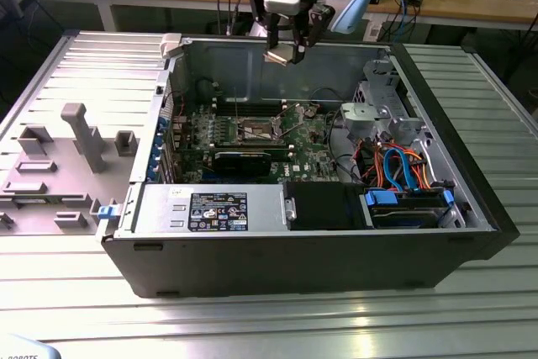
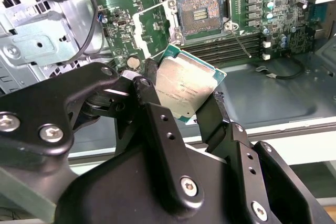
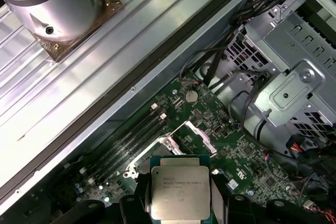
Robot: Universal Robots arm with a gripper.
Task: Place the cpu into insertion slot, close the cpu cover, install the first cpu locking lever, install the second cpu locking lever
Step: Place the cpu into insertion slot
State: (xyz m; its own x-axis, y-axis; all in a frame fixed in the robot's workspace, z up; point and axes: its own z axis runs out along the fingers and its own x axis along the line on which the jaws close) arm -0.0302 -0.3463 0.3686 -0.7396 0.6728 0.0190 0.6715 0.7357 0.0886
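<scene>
Jaws: closed on the cpu (image 2: 184, 85), one finger (image 2: 149, 95) pressing each of two opposite edges, and the gripper (image 1: 286, 52) hangs high over the open computer case (image 1: 294, 266).
Far left: a grey moulded fixture (image 1: 67, 157) sits outside the case, well apart from the work.
Left of centre: the green motherboard (image 1: 210, 136) lies flat on the case floor.
Centre: the insertion slot (image 1: 256, 130) is bare, contacts exposed, nothing seated; the cpu is up in the air, apart from it.
Right: the metal drive cage (image 1: 382, 111) and orange and blue cables (image 1: 403, 166) crowd near the board.
Handling: light, thin and stiff, I'd judge, with a smooth metal top that could slip. The underside and the slot's contacts look fragile, so the green rim edges are the place to hold.
</scene>
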